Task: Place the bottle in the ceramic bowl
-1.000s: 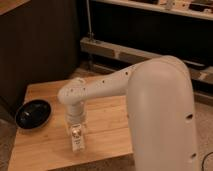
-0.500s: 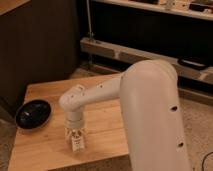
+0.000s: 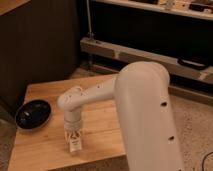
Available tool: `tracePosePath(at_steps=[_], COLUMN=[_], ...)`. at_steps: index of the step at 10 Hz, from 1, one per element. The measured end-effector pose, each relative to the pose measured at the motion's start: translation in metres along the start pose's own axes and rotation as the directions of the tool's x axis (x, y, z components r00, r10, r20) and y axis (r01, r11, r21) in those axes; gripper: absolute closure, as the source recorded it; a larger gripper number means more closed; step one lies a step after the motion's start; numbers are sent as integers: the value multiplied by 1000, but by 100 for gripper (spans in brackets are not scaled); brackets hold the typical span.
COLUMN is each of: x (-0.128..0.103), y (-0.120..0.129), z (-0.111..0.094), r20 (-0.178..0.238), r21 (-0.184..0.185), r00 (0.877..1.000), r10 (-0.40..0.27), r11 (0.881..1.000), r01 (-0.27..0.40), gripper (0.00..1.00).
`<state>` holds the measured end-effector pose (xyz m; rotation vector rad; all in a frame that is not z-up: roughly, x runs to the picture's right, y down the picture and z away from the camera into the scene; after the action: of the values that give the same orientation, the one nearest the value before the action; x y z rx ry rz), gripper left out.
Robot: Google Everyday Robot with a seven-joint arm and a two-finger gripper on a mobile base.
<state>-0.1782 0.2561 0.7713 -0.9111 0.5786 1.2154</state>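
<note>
A light wooden table is set on a speckled floor. Behind the table a dark panelled wall is seen. Beyond the table's far corner a pale metal rail is met by an upright post. The room is dimly, warmly lit.

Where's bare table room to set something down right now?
Bare wood lies behind the ceramic bowl toward the table's back edge, and at the front between bowl and bottle. Crowded at the bottle, where the gripper sits over it.
</note>
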Motion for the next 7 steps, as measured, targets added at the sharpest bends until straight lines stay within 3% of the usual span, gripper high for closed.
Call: tracePosePath(at_steps=[2, 3, 5, 7], x=[1, -2, -4, -13], y=[6, 9, 14, 29], z=[4, 1, -23, -60], r20=[-28, -25, -1, 58], r21=[16, 13, 7, -26], r00=[1000, 1000, 1000, 997], r10=[-11, -13, -25, -45], r11=[1000, 1000, 1000, 999], r01=[11, 13, 25, 46], gripper=[99, 100, 100, 100])
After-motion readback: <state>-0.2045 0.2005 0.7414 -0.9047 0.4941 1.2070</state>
